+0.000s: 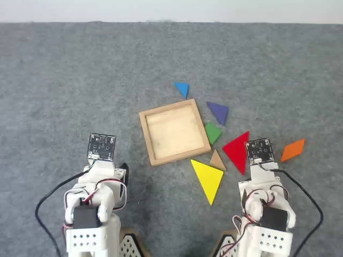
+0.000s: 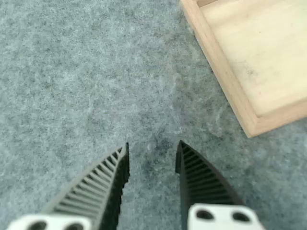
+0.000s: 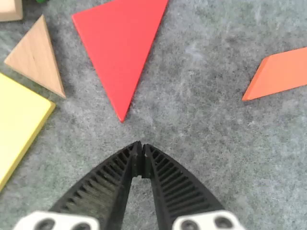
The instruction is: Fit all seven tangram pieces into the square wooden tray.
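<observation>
a: where's the square pale-wood tray?
b: on grey felt, plain floor showing, open room to its left. a green square piece touches its right rim.
a: the pincers?
b: left gripper apart near the tray's corner; right gripper pressed together by the large red triangle, partly hidden under its arm.

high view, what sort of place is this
Probably a robot test bench: a grey felt-like mat, the left arm and right arm side by side, and a square wooden tray among tangram pieces.
</observation>
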